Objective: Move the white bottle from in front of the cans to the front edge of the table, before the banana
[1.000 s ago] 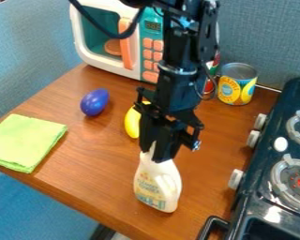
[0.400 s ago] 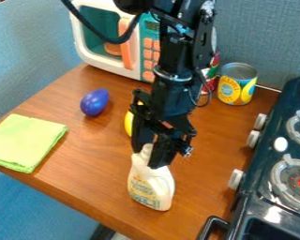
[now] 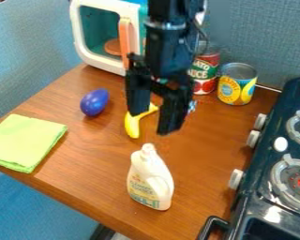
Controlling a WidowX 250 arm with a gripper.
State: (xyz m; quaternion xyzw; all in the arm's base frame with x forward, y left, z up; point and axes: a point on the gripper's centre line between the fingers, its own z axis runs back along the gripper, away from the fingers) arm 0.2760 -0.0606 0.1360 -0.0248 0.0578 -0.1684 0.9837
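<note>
The black gripper (image 3: 151, 123) hangs over the middle of the table, its two fingers spread wide with nothing between them. Just below it in the view stands a white cleaner bottle (image 3: 151, 179), upright and apart from the fingers. A yellow banana (image 3: 133, 124) lies on the table behind the gripper, partly covered by its left finger. To the left of the gripper is a purple egg-shaped object (image 3: 94, 102).
A folded green cloth (image 3: 26, 142) lies at the table's left edge. The toy microwave (image 3: 107, 35) stands at the back, with a tomato can (image 3: 205, 72) and a yellow can (image 3: 237, 84) to its right. The stove (image 3: 273, 168) borders the right side.
The gripper has let go of the bottle, opened and risen away from it toward the back. The bottle has shifted slightly left, and more of the banana and tomato can shows.
</note>
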